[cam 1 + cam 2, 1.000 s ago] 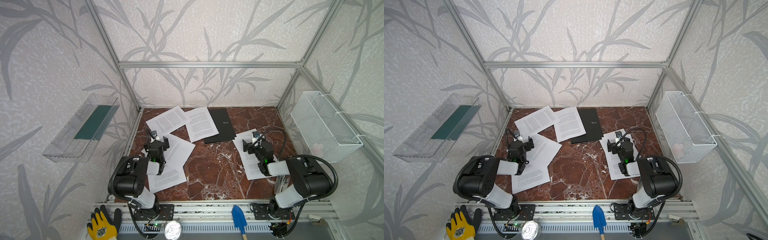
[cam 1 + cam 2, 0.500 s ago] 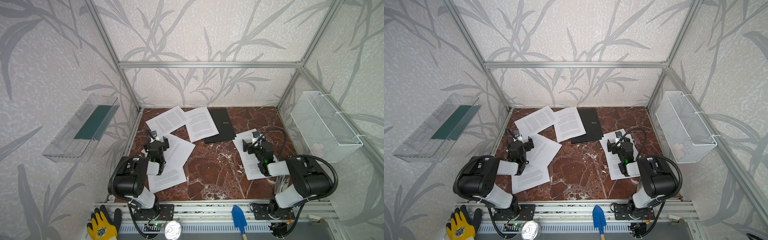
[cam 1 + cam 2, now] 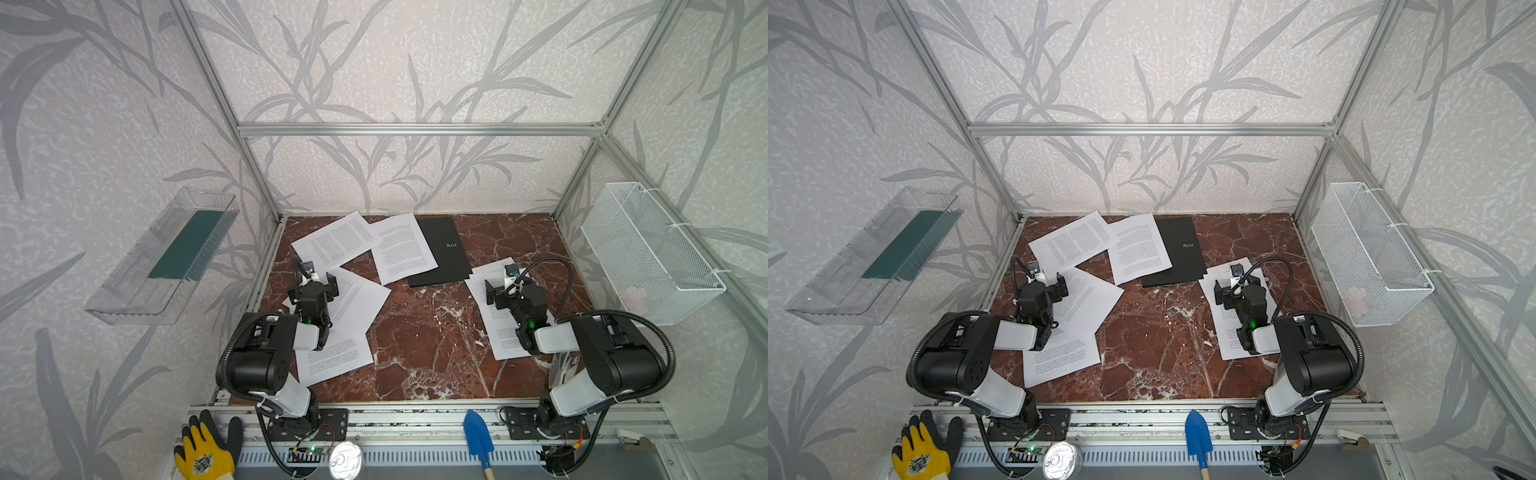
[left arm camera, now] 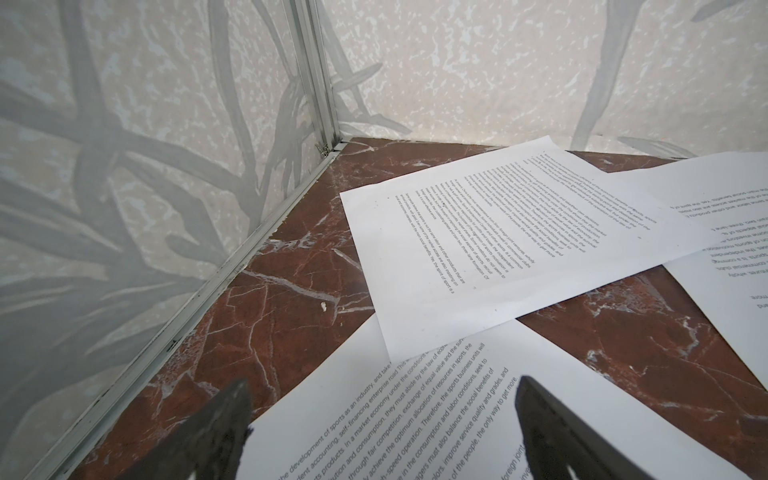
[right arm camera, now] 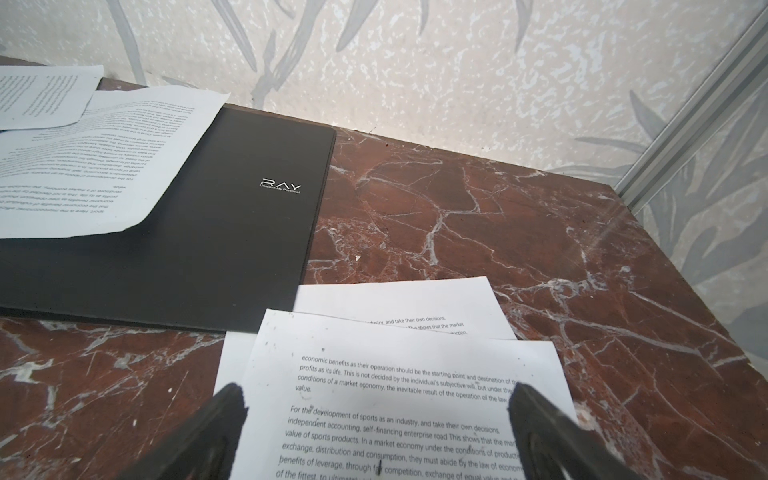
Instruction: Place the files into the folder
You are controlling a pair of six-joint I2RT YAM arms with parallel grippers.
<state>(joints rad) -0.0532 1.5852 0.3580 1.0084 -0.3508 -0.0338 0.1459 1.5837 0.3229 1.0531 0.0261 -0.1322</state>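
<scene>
The black folder (image 3: 442, 251) (image 3: 1177, 251) (image 5: 199, 216) lies shut and flat at the back of the marble floor, its "RAY" lettering facing up. The files are several white printed sheets. One (image 3: 403, 249) overlaps the folder's left side, another (image 3: 336, 241) (image 4: 490, 232) lies further left. Two more (image 3: 357, 299) (image 3: 332, 357) lie by my left gripper (image 3: 312, 286) (image 3: 1042, 291) (image 4: 382, 384), which hovers open over a sheet. A small stack (image 3: 498, 328) (image 5: 395, 374) lies under my right gripper (image 3: 509, 286) (image 3: 1237, 289) (image 5: 376, 390), open too, nothing between its fingers.
A clear bin (image 3: 124, 291) holding a dark green panel (image 3: 187, 245) hangs on the left wall. On the right wall is a white wire basket (image 3: 648, 253). A yellow glove (image 3: 203, 457), a tin can (image 3: 345, 459) and a blue trowel (image 3: 478, 436) lie on the front rail.
</scene>
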